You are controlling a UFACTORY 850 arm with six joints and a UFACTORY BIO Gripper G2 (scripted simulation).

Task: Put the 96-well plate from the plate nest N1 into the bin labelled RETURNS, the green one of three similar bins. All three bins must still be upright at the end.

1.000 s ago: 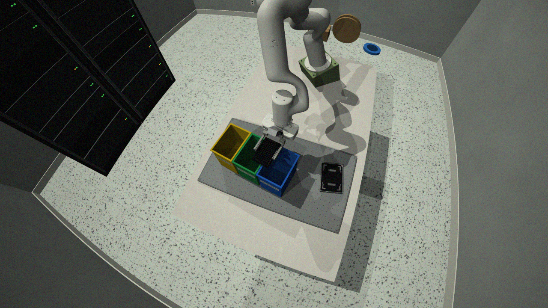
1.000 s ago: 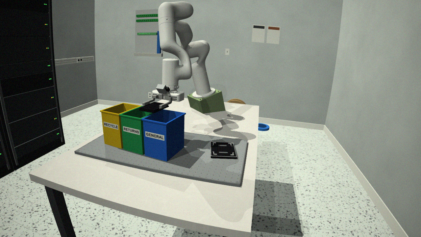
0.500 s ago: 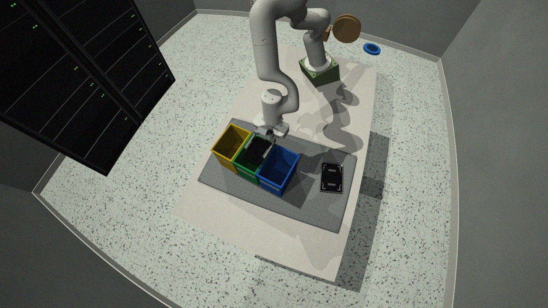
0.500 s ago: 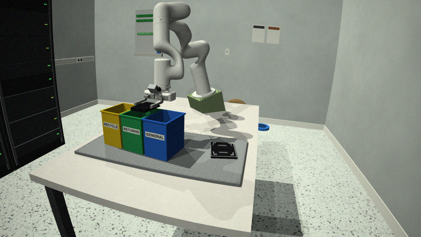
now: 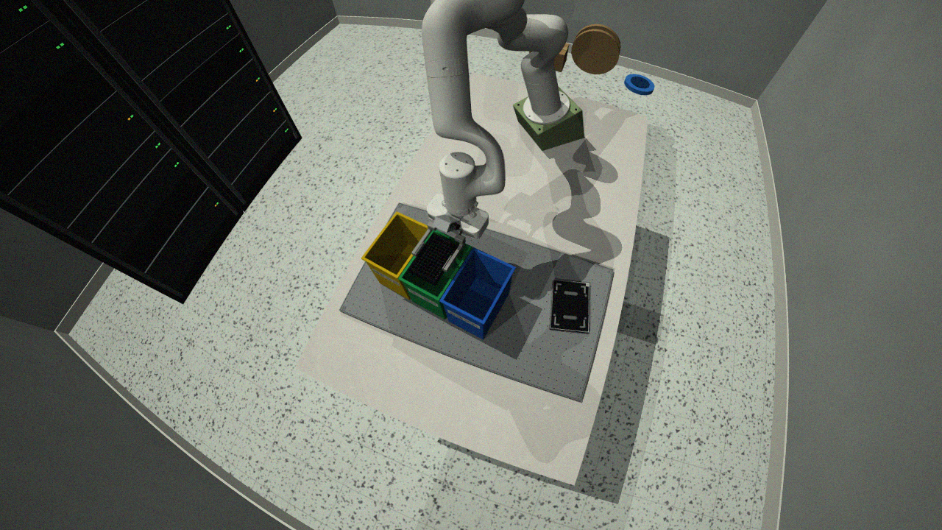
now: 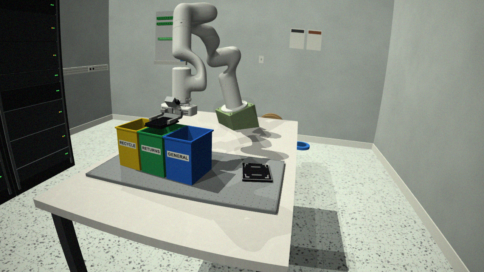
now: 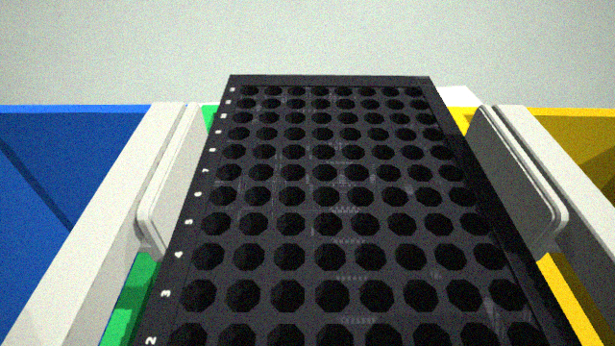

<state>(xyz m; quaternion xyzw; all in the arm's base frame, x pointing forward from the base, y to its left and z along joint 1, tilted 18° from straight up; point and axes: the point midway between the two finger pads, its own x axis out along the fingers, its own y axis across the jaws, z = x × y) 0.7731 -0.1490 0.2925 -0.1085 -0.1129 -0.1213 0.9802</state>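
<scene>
Plate nest N1 [image 5: 570, 305] [image 6: 256, 171], seen from the top, lies on the breadboard toward the desk's right edge, with no plate on it. In the exterior view, the black 96-well plate [image 5: 435, 258] [image 6: 161, 122] [image 7: 332, 192] is over the green RETURNS bin [image 5: 421, 296] [image 6: 152, 160] [image 7: 127, 298], between yellow RECYCLE [image 6: 127, 157] and blue GENERAL [image 6: 178, 165] (all three upright), toward the desk's left edge. In the wrist view, the gripper [image 5: 438, 250] [image 6: 165, 119] [image 7: 348, 178] has its jaws closed in on the plate's long sides, parted by its width.

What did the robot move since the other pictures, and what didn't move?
The gripper, holding the black plate, moved sideways from partly over the blue bin to above the green bin. Nothing was let go. All three bins and the empty nest stayed put.
</scene>
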